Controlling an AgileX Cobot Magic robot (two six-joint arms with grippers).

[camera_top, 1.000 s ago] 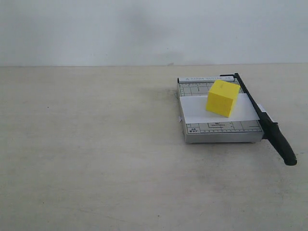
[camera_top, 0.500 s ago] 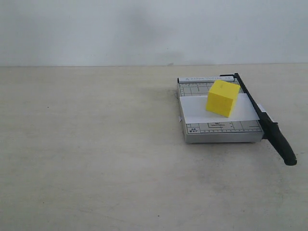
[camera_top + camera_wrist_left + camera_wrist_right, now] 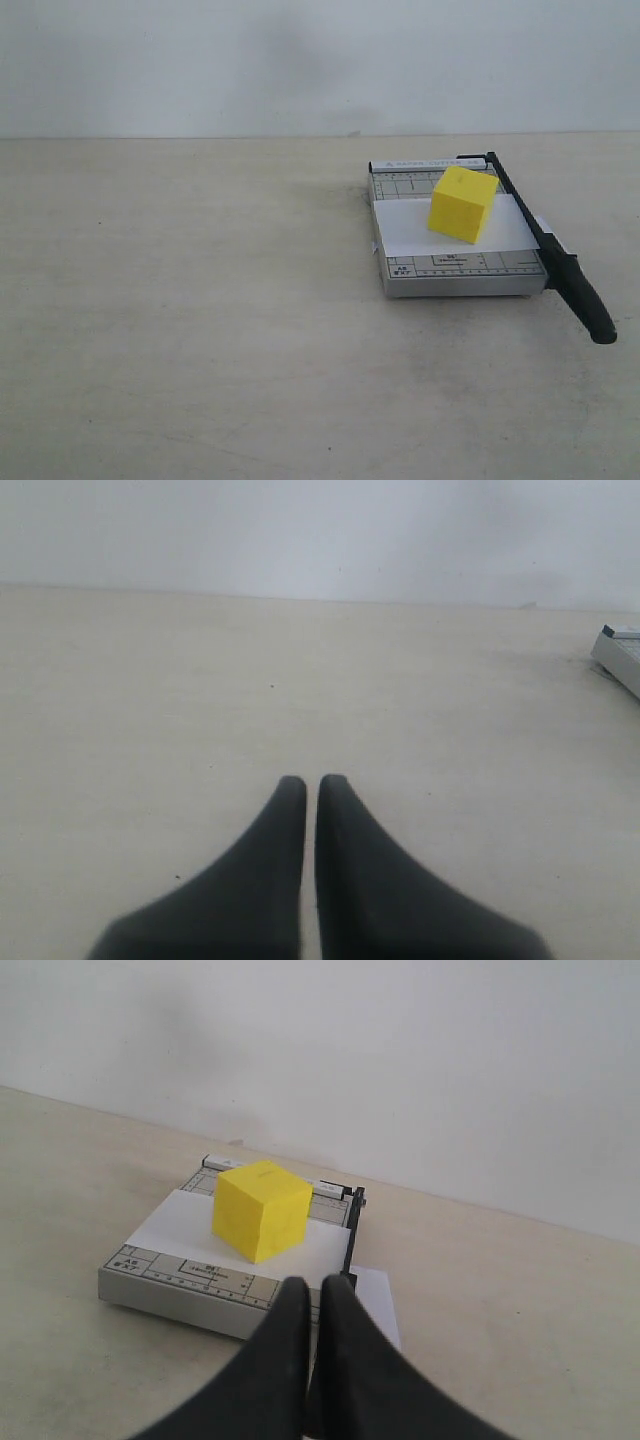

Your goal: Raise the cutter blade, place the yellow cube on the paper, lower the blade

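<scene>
At the right wrist, the right tool (image 3: 315,1285) was listed with fingers pressed together, nothing between them and nothing touched. Directly ahead of its tips, apart from them, sat the grey cutter base (image 3: 180,1280), and on it the paper (image 3: 170,1225), with a strip overhanging past the cutting edge. The yellow cube (image 3: 262,1208) rested on that sheet, turned corner-on to the tool. The cutter blade (image 3: 560,265) lay down along the base's right edge, its long axis running from the hinge at the far corner to the thick handle, which projected past the near corner over the worktop (image 3: 200,320). The left tool (image 3: 311,780) was likewise together and empty, over bare worktop, with only a corner of the base at the margin of its view; the right arm was judged much the nearer. By appearance, all three steps were done and nothing needed gripping.
</scene>
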